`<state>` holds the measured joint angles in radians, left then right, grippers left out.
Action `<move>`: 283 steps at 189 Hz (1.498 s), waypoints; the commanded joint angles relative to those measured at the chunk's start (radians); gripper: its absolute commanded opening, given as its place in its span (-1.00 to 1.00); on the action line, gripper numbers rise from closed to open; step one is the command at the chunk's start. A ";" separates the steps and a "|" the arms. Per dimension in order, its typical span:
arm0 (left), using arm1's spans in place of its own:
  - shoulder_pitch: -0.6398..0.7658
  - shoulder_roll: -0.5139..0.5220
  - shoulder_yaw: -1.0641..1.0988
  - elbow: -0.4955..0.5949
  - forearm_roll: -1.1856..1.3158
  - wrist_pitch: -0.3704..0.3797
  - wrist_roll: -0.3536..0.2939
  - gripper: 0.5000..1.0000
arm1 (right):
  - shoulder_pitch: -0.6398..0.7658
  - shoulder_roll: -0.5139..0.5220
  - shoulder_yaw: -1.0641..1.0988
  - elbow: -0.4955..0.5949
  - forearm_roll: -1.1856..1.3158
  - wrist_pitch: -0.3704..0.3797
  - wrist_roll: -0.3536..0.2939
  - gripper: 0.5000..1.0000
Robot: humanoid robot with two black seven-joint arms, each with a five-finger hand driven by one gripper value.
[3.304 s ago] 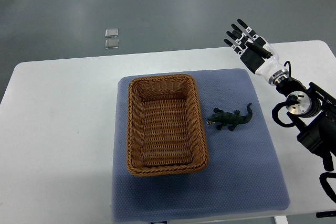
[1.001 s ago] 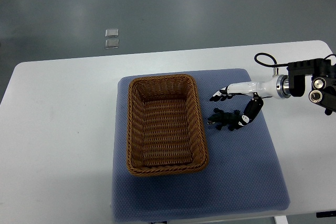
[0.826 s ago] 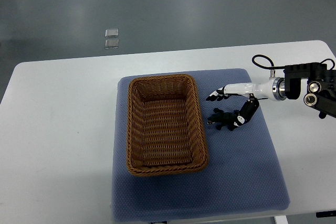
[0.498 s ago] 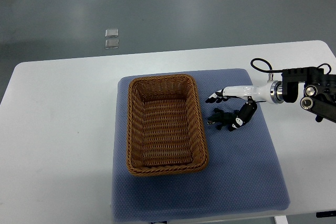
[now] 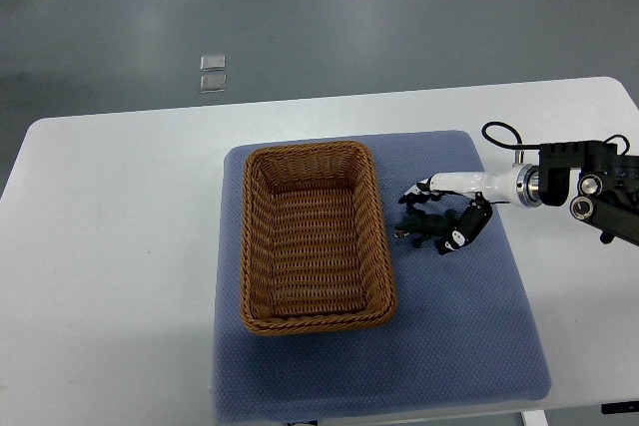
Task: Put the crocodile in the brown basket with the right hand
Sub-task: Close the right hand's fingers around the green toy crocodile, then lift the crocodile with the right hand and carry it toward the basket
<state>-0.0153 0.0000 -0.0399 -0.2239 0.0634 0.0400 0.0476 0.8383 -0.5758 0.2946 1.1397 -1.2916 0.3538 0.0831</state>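
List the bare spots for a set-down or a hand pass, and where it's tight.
Free: inside the brown basket, which is empty; the blue mat between the basket and the near edge, and its corner below the crocodile; the white table left of the mat. Tight: the gap between the basket's right rim and the crocodile, where the right hand wraps the toy.
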 commanded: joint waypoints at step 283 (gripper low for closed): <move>0.000 0.000 0.002 -0.002 0.001 -0.002 0.000 1.00 | 0.131 -0.055 0.001 -0.034 0.017 -0.016 0.000 -1.00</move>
<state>-0.0153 0.0000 -0.0382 -0.2256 0.0638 0.0395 0.0476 0.9530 -0.6250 0.2959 1.1054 -1.2749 0.3357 0.0829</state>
